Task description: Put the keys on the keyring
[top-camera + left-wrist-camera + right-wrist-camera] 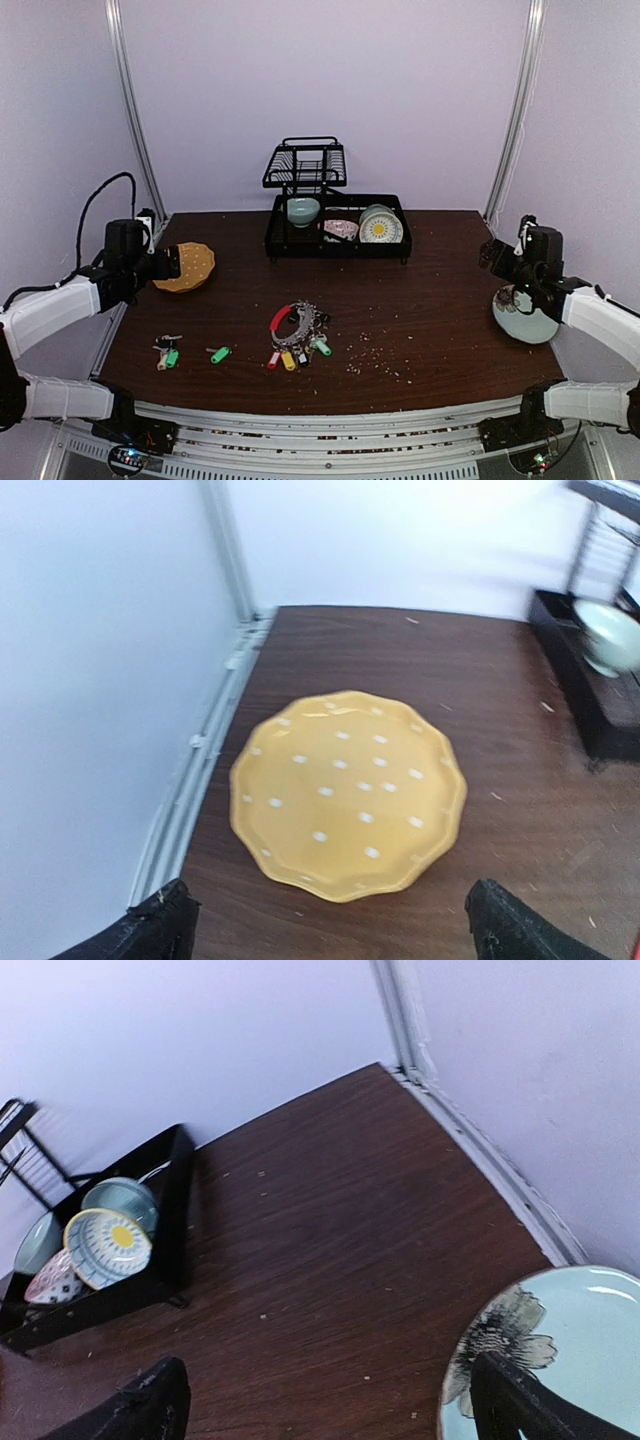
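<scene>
The keyring point(298, 322), a metal ring with a red arc, lies at the middle front of the table with silver keys and coloured tags bunched on it. Left of it lie loose keys: one with a green tag point(220, 354), and a small cluster point(167, 352) with green and pale tags. My left gripper point(172, 263) hovers at the table's left edge, far from the keys. In the left wrist view it point(335, 930) stands open and holds nothing. My right gripper point(490, 255) is high at the right edge; in the right wrist view it point(328, 1405) is open with its right finger over the rim of a pale blue plate.
A yellow dotted plate point(345, 792) lies just ahead of the left gripper. A pale blue flowered plate point(560, 1360) sits under the right finger. A black dish rack point(335, 225) with bowls stands at the back middle. Crumbs dot the wood near the keyring.
</scene>
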### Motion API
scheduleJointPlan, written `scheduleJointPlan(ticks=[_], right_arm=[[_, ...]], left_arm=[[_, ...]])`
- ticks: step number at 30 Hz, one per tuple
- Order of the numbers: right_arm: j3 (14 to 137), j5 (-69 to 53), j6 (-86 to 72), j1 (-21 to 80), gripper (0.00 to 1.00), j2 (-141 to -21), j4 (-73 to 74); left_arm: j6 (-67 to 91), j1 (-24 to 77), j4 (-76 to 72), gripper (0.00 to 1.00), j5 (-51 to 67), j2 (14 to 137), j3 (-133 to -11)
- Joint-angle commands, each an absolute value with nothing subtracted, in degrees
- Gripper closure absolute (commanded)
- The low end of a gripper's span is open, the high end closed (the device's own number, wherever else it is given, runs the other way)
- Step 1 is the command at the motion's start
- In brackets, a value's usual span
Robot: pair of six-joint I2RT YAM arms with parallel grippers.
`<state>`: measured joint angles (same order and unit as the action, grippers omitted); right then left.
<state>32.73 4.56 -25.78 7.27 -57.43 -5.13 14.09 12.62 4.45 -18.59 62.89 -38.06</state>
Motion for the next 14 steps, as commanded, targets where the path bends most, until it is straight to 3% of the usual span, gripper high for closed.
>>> scheduleJointPlan(ticks=[1, 6, 14], right_arm=[[24.8, 13.2, -32.3, 4.0, 0.0, -55.4, -16.2], [20.4, 22.2, -32.4, 4.0, 0.0, -55.8, -21.5], [19.9, 21.4, -29.8, 4.0, 0.0, -57.8, -23.4]], left_arm=[[19.1, 5.5, -11.4, 0.02, -21.2, 62.8, -32.9], [16.9, 3.7, -23.7, 0.02, -22.7, 62.2, -26.4], [14.1, 3.6, -31.6, 0.02, -23.4, 62.0, -22.2]])
